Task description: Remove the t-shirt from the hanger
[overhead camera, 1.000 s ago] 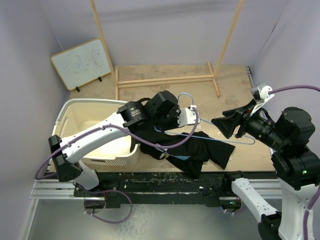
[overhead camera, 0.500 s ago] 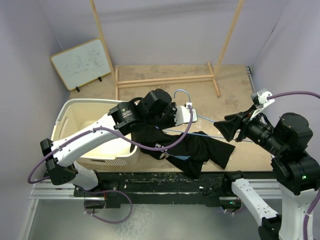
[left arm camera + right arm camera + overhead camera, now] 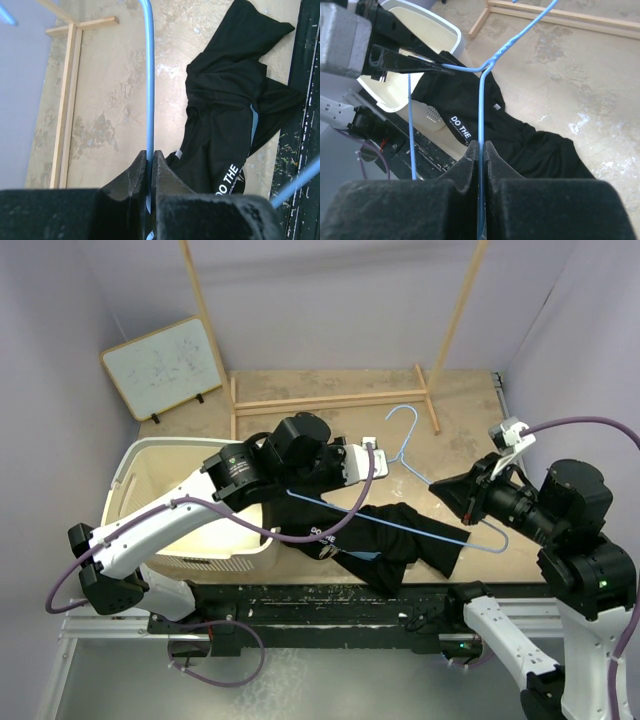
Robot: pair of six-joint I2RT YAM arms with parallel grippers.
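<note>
Now left end effector point(image 3: 150, 156) clamped on hanger point(image 3: 150, 75); right end effector point(image 3: 481, 147) likewise; t-shirt point(image 3: 225, 115) crumpled on table point(image 3: 470, 420).

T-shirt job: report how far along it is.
Not done yet: the t-shirt lies crumpled on the table, with the hanger held above it. In hand: left gripper and right gripper both pinch the hanger's wire. Left: get the t-shirt onto the hanger.

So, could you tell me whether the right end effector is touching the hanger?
Touching: the right wrist view shows the right end effector pinching the hanger wire.
</note>
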